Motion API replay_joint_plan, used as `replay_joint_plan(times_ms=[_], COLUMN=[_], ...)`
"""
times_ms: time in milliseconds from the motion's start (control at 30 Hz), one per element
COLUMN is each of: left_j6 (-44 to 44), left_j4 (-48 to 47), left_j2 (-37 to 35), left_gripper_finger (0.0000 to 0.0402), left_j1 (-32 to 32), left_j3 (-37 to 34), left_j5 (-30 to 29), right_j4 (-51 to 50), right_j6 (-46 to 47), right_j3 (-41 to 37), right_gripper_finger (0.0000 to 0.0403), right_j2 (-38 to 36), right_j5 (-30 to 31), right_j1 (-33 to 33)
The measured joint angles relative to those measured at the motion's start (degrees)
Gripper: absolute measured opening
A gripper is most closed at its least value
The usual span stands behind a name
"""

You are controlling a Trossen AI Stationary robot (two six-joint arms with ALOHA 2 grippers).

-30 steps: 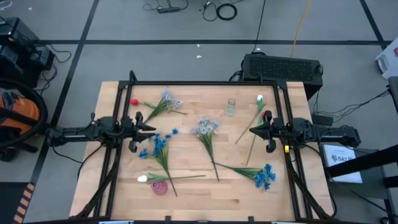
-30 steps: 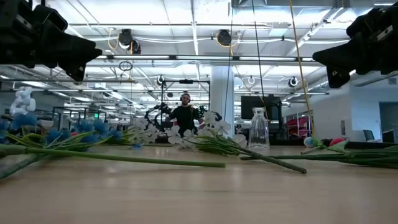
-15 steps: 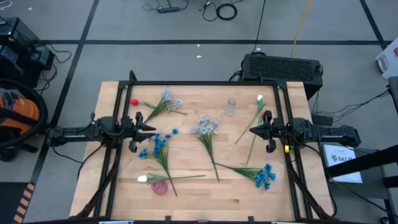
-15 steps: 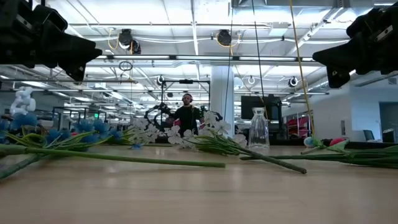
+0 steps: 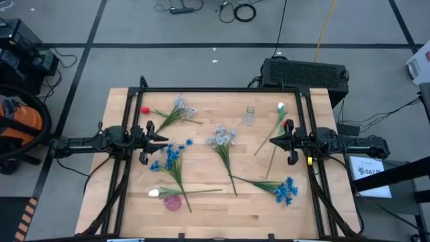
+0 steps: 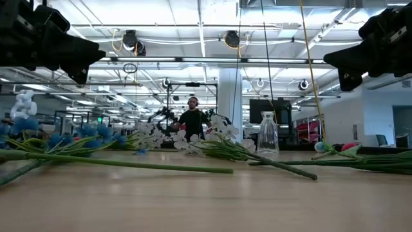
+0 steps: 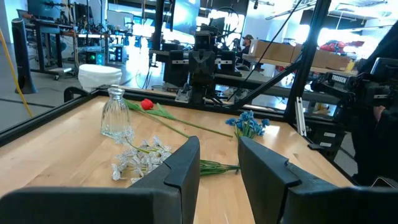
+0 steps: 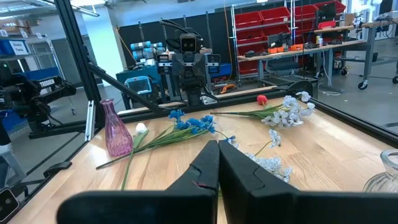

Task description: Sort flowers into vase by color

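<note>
Flowers [image 5: 173, 161] lie scattered, unsorted, on the surface [image 5: 201, 208], since the parted left end effector [image 5: 165, 140] and clenched right end effector [image 5: 272, 141] hover empty.

Between the earlier pictures and now almost nothing changed. The only visible difference was the person [image 6: 193, 119] standing far off in the room beyond the table in the low view, who shifted posture slightly, ending a touch to the right of where the figure first stood. On the table itself no change showed in either the high or the low view.
</note>
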Motion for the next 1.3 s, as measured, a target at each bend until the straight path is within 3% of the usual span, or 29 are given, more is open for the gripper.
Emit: replay_joint_plan(times_ms=[300,467,567,900,1000,1100,1200,1300], left_j6=[0.0,0.0,0.0,0.0,0.0,0.0,0.0,0.0], left_j4=[0.0,0.0,0.0,-0.1,-0.2,-0.2,-0.2,-0.2], left_j2=[0.0,0.0,0.0,0.0,0.0,0.0,0.0,0.0], left_gripper_finger=[0.0116,0.0116,0.0116,0.0116,0.0116,0.0116,0.0116,0.0116], left_j1=[0.0,0.0,0.0,0.0,0.0,0.0,0.0,0.0], left_j3=[0.0,0.0,0.0,0.0,0.0,0.0,0.0,0.0], left_j5=[0.0,0.0,0.0,0.0,0.0,0.0,0.0,0.0], right_j4=[0.6,6.1,11.0,19.9,16.6,10.8,9.1,8.9], right_j6=[0.0,1.5,3.2,6.0,5.7,7.5,11.4,13.0], right_j3=[0.0,-0.1,-0.1,0.2,2.9,7.5,14.2,22.1], right_gripper_finger=[0.0,0.0,0.0,0.0,0.0,0.0,0.0,0.0], right_j2=[0.0,0.4,0.4,3.8,8.0,14.8,24.1,35.4], right_j5=[0.5,13.5,18.2,16.5,18.4,26.2,32.7,34.5], right_j1=[0.0,0.0,0.0,0.0,0.0,0.0,0.0,0.1])
